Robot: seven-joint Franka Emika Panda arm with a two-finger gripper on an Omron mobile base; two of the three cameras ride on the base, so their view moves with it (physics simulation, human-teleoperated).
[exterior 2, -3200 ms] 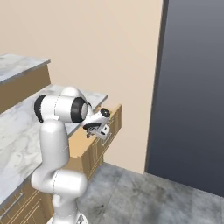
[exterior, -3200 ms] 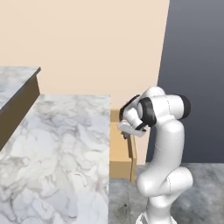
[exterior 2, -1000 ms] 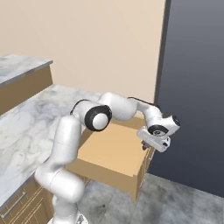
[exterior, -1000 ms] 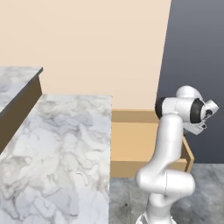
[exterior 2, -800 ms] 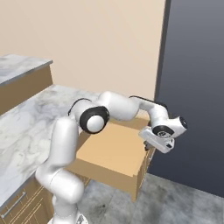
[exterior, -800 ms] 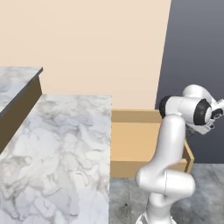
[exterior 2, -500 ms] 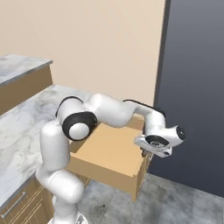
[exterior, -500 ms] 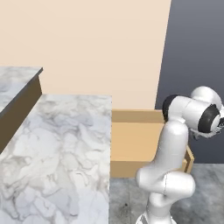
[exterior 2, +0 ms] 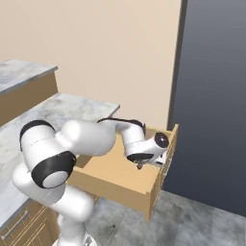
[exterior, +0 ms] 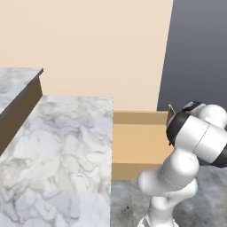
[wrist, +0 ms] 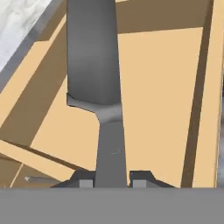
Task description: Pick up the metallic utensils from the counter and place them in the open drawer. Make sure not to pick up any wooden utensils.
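A: Hand view first: the gripper [wrist: 112, 178] has its two tips pinched on the handle of the knife [wrist: 94, 57], with the dark blade running away from the camera over the tan floor of the open drawer [wrist: 157, 87]. So this looks like the placing step for that utensil.

B: Agreed. From the right base view, the gripper [exterior 2: 153, 162] hangs inside the open drawer [exterior 2: 120, 185], close to its front panel and above the floor. I'd judge the next move to be a short descent, then parting the jaws to let the knife lie flat.

A: What about room?

B: The drawer floor under the blade looks bare, and there is a thin pale rod-like thing [wrist: 41, 179] low at one corner, too small to identify. The front panel stands just beside the hand, so the blade tip should stay clear of that wall and of the drawer's side rim.

A: And the counter [exterior: 57, 146]?

B: It sits beside the drawer on the arm's left, its marble top ending right at the drawer's edge. Lifting straight up out of the drawer looks like the safest way back.
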